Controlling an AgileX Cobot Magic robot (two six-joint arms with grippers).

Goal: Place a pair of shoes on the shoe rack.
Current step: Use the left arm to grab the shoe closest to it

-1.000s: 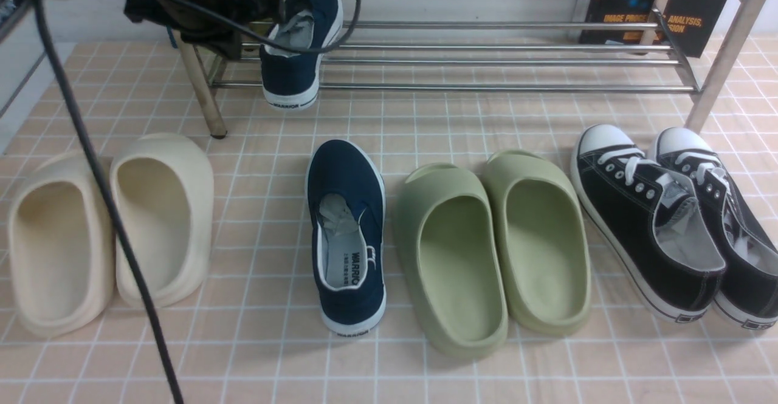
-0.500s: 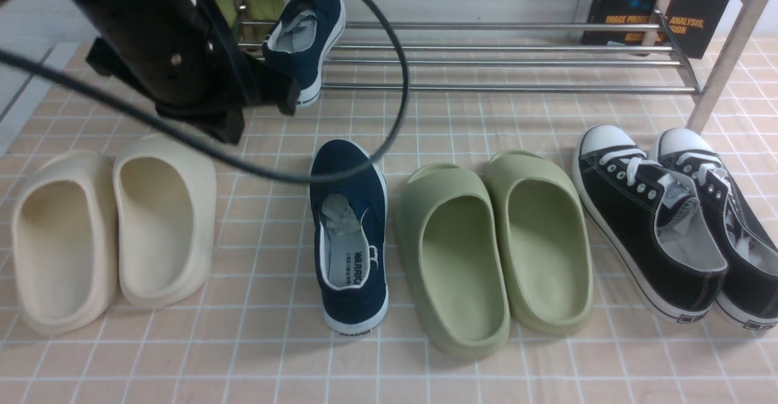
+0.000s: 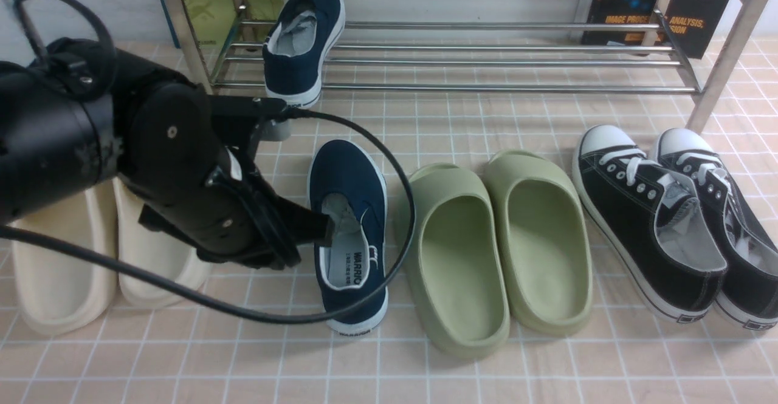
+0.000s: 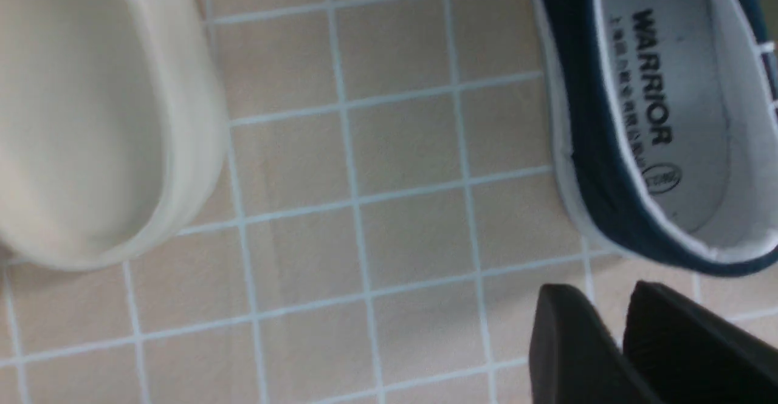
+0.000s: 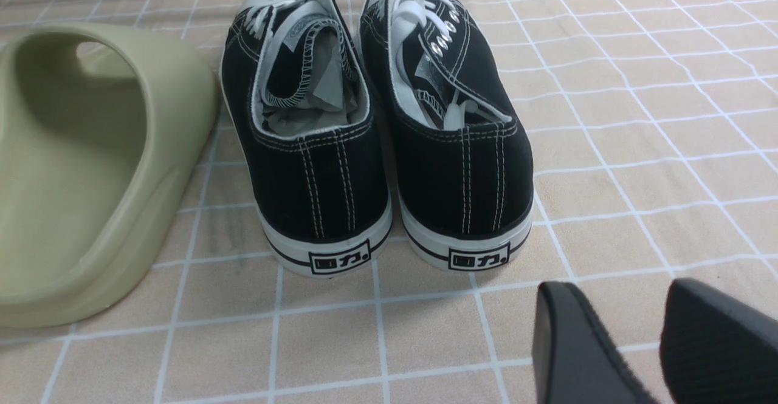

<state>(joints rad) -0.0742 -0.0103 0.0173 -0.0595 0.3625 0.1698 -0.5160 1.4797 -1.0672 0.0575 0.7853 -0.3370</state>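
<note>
Just left of the navy floor shoe [image 3: 347,237], my left gripper [image 3: 323,229] has its fingers nearly together and holds nothing. Unless I spread them first, I judge they'll shove the shoe into the green slides [image 3: 456,252] on its right. My cable [image 3: 407,209], looped round its heel, could snag too. That arm lies low across the cream slides [image 3: 61,288], wrist angled toward the shoe. Its mate [image 3: 301,51] sits beyond it on the shoe rack [image 3: 486,87]. Far right of it, my right gripper [image 5: 620,288] hovers partly open and empty.
</note>
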